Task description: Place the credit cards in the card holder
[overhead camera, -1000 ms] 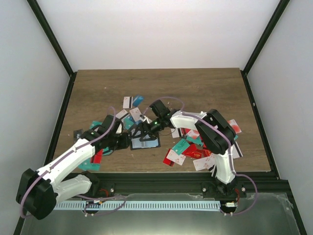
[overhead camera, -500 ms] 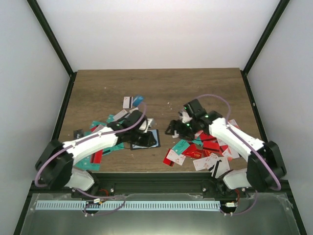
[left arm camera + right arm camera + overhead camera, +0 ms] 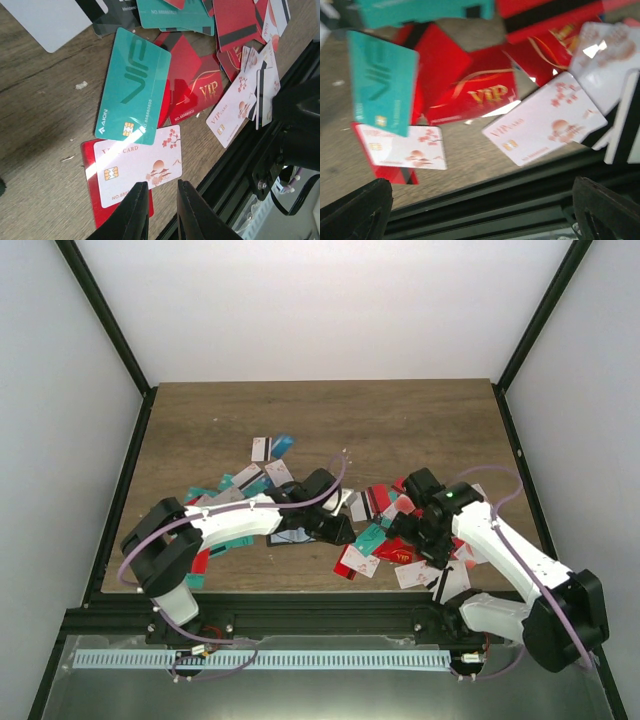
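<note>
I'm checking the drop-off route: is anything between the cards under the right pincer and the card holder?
Yes. The left arm reaches across above the card holder, covering most of it, and its left pincer hangs between the holder and the cards under the open right pincer.

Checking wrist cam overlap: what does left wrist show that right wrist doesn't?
Left wrist only: the left gripper, fingers narrowly parted with nothing between them. Right wrist only: the right gripper, fingers wide apart at the frame's corners. Both: the teal VIP card, the red VIP card, and the white blossom card lying on a red card, near the table's edge.
</note>
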Action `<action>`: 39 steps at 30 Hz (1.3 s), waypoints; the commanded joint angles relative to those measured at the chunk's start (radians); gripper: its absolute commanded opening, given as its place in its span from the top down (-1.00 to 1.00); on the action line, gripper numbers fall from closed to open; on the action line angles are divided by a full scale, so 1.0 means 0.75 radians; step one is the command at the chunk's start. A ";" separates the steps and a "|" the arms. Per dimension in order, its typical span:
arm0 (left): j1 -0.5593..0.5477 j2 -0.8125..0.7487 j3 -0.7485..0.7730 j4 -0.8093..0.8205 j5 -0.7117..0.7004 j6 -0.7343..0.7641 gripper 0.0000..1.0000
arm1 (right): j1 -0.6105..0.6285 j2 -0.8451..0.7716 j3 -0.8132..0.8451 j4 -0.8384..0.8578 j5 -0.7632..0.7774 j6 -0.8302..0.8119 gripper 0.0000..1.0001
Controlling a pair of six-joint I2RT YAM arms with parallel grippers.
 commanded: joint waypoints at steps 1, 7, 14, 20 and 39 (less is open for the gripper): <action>-0.023 0.002 0.003 0.040 0.013 -0.004 0.63 | -0.065 -0.026 -0.094 -0.067 -0.014 0.163 -1.00; -0.030 -0.060 -0.074 0.064 -0.006 -0.025 0.63 | -0.114 -0.146 -0.149 -0.084 0.095 0.368 -1.00; -0.036 -0.128 -0.183 0.119 -0.017 -0.059 0.63 | -0.181 0.030 -0.170 -0.088 0.175 0.447 -1.00; -0.036 -0.150 -0.215 0.130 -0.031 -0.060 0.63 | -0.310 -0.055 -0.324 0.048 0.135 0.518 -1.00; -0.035 -0.154 -0.237 0.125 -0.048 -0.063 0.64 | -0.496 -0.144 -0.665 0.424 -0.031 0.766 -0.94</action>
